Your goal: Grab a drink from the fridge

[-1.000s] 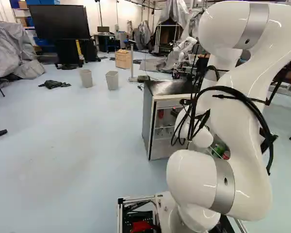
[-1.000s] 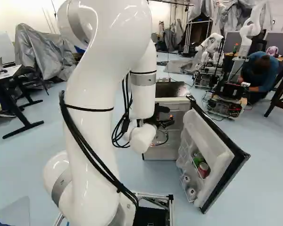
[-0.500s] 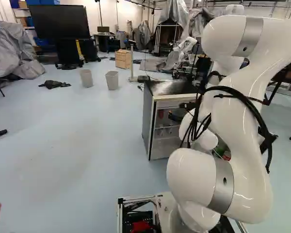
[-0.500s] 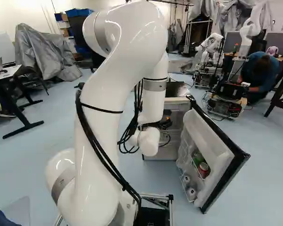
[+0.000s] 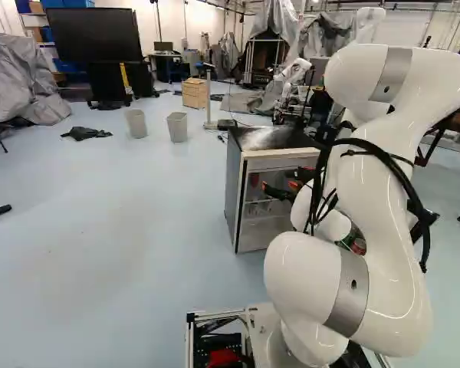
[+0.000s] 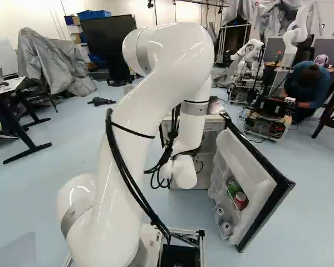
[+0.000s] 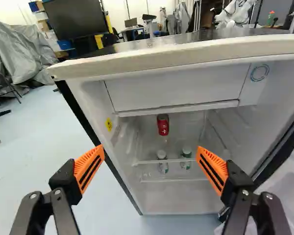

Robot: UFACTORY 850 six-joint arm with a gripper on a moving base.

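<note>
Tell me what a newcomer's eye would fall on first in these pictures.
Probably the big white arm, filling the middle of the right base view and much of the left base view's right side. Next, the fridge ahead, its door swung open to the right in the right base view, with cans in it. In the wrist view, a red can inside the fridge, ahead of the open gripper.

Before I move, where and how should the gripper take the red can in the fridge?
I'd grip the red can at mid-body, one finger on each side, coming level through the open front of the fridge. It stands upright with no neighbour visible at either side, and the white compartment front above likely blocks a top grasp. The gripper is open.
</note>
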